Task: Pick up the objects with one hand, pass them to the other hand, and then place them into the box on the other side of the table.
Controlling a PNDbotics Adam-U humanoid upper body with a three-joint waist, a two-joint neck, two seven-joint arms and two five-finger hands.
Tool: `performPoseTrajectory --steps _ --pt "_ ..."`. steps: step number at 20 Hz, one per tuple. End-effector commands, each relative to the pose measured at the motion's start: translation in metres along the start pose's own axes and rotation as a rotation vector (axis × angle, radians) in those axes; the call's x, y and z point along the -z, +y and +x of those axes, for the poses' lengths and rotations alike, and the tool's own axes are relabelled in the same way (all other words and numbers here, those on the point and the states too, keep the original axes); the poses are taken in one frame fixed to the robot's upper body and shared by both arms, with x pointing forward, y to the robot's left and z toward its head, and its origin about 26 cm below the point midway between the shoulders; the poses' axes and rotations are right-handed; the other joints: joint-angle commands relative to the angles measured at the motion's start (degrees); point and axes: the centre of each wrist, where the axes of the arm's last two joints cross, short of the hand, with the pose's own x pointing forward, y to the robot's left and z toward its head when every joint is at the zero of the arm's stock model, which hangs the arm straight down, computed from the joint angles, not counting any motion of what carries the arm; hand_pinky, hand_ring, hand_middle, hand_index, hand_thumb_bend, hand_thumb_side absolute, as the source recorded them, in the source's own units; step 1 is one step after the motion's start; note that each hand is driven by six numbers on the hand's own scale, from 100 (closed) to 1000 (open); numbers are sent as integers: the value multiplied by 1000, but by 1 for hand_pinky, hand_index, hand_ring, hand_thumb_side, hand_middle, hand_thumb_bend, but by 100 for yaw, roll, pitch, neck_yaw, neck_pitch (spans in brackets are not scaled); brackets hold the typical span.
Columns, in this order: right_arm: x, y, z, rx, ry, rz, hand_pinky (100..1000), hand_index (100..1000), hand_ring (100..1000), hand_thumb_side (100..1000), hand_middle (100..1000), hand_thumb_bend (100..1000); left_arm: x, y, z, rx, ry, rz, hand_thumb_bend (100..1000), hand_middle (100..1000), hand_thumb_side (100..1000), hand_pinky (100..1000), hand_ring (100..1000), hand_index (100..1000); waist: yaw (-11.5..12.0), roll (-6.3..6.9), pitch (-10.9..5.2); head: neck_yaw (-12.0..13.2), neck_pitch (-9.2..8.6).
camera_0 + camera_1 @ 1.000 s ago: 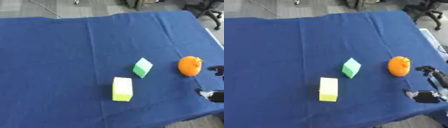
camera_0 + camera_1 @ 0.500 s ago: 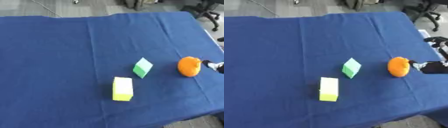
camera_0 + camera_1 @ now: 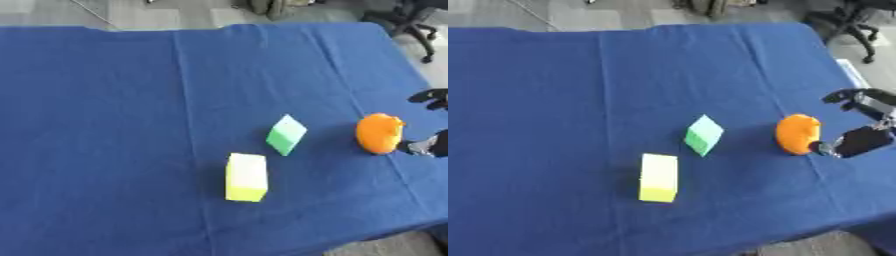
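Reaching in beside the orange object [image 3: 798, 134], the right hand [image 3: 859, 122] has its fingers spread wide, apparently touching it, not yet closed. Left of the orange object, green block [image 3: 703, 134] and yellow block [image 3: 659, 177] lie untouched; no box shows.

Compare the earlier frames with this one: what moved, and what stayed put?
The right hand has come up from the table's near right edge to just beside the orange object, apparently touching it but not clearly gripping. The orange object, green block and yellow block have not moved.
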Motion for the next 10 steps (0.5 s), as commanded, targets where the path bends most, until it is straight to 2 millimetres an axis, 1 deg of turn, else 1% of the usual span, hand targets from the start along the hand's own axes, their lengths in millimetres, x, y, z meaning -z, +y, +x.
performPoseTrajectory --steps 1,2,5,8,9,10 --pt "-2 -12 9 -37 6 -25 994 913 927 181 929 486 3 1 11 34 -28 -21 100 731 757 973 1000 907 15 21 -64 -67 -75" --pt "-2 -12 9 -36 14 -37 990 909 924 165 927 497 3 1 12 33 -30 -23 100 730 757 973 1000 906 31 27 -52 -95 -75" --pt "-1 -10 9 -28 37 -84 977 907 917 164 925 492 3 0 13 33 -38 -27 100 730 757 974 1000 906 76 45 -10 -145 -94" --pt "0 -6 8 -18 66 -118 989 911 924 154 927 504 3 -1 15 33 -43 -30 100 730 759 975 1000 905 119 57 40 -178 -134" --pt "0 -4 8 -17 75 -121 990 912 925 122 927 497 3 -2 15 33 -44 -31 100 730 758 975 1000 905 132 59 56 -183 -149" --pt "0 -2 7 -14 85 -120 992 912 926 154 927 512 3 -2 15 32 -46 -33 100 730 760 975 1000 905 149 63 74 -191 -164"
